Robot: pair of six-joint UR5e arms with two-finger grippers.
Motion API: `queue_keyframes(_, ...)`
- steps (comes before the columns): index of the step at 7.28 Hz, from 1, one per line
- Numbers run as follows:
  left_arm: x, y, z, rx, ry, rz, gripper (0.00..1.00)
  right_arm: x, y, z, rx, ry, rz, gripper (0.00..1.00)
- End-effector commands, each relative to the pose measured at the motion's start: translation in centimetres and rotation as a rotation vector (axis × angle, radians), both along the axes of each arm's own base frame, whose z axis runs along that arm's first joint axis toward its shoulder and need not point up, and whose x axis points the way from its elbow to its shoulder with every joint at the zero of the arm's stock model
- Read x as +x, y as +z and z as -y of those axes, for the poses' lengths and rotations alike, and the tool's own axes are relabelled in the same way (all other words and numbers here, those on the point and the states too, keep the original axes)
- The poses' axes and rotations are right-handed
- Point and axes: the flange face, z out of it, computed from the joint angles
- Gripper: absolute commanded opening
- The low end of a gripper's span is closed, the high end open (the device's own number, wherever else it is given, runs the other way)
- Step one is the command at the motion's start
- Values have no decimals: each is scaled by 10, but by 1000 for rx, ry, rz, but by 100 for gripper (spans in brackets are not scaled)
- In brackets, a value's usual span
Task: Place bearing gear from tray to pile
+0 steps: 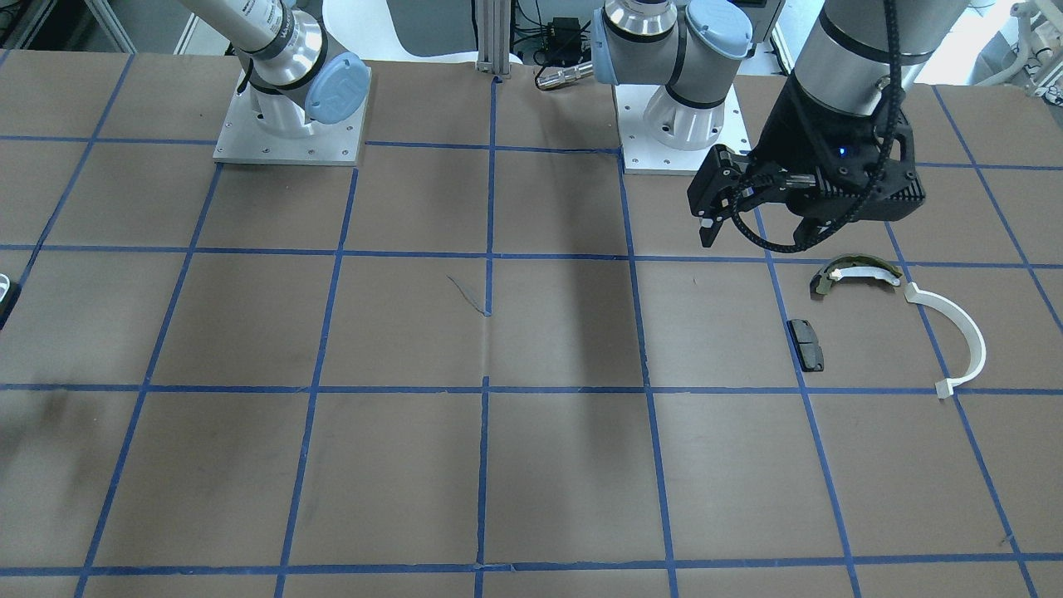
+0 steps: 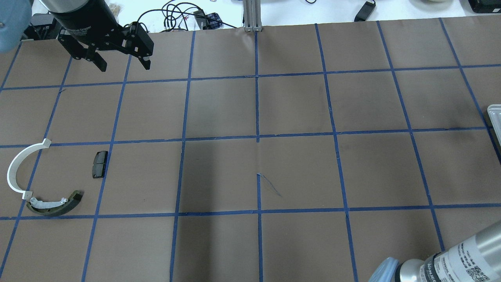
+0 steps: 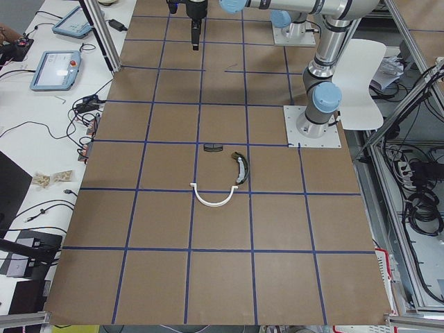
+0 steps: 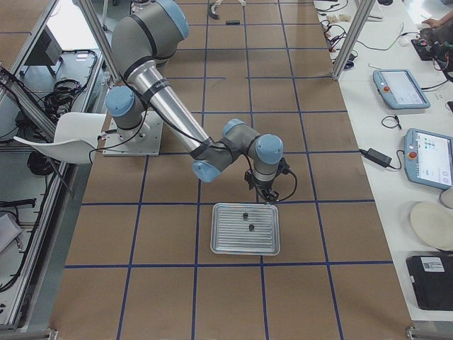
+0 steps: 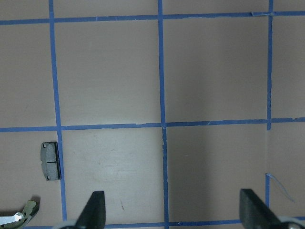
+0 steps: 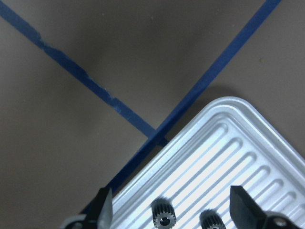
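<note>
Right gripper [image 6: 170, 193] is the nearer one: spread wide, empty, hovering over a corner of the tray [image 6: 228, 143]. Two gears [image 6: 163, 215] lie in the tray, lined up between its fingers, both cut off by the wrist view's bottom edge. Left gripper [image 2: 125, 67] is also spread and empty, near the pile [image 2: 54, 205] and well apart from the tray. Can't tell which gear is the target.

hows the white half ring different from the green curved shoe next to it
The thin white half-ring is one plain colour; the olive-green curved shoe carries a white strip. The half-ring is the wider, slimmer arc; the shoe is shorter and thicker. In the overhead view the half-ring opens rightward, the shoe upward. Both lie flat on the brown table.
</note>
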Motion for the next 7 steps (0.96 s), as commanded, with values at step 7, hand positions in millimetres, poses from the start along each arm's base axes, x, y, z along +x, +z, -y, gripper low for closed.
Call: queue_keyframes(7,1,1,-3,1,1,0,100,-28,-41,-21,130,79,-23,78)
